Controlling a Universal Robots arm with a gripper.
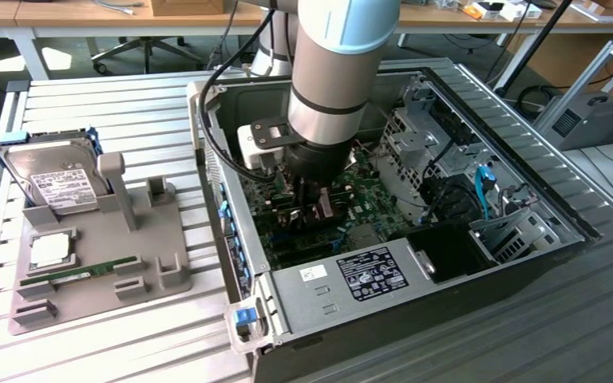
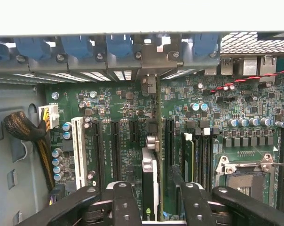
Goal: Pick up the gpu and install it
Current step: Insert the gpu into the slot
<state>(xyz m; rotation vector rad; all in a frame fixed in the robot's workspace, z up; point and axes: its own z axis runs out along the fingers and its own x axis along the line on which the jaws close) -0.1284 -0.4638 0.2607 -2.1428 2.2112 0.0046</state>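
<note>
Arm (image 1: 334,72) reaches down into the open PC case (image 1: 318,307), which lies on its side on the slatted table (image 1: 104,104). In the exterior view the gripper (image 1: 312,191) sits low over the board, approx. centre of the case.

Wrist view: gpu (image 2: 151,174) is seen edge-on, upright on the motherboard (image 2: 118,103), running in line w/ the long black slots. Its metal end bracket (image 2: 149,61) is up against the case's rear wall, among the blue clips (image 2: 76,47). Can't tell if the card is fully seated.

Gripper (image 2: 158,188) straddles the gpu. Fingers (image 2: 125,197) stand apart, one on each side of the card, w/ a gap showing on both sides, so no clamp on it. One finger is closer to the card than the other.

Also on the board: white slot (image 2: 78,146) beside the black ones, memory (image 2: 189,155) on the card's other side, empty CPU socket (image 2: 245,174) beyond that. Braided cable (image 2: 22,127) plugs in near the case wall.

Exterior view, from the case: grey holder (image 1: 104,271) at 9 o'clock, well apart from it. On the holder: hard drive (image 1: 57,179) propped upright toward 11 o'clock, chip (image 1: 49,251) just below it, memory stick (image 1: 77,274) standing on its long edge toward 7 o'clock.
</note>
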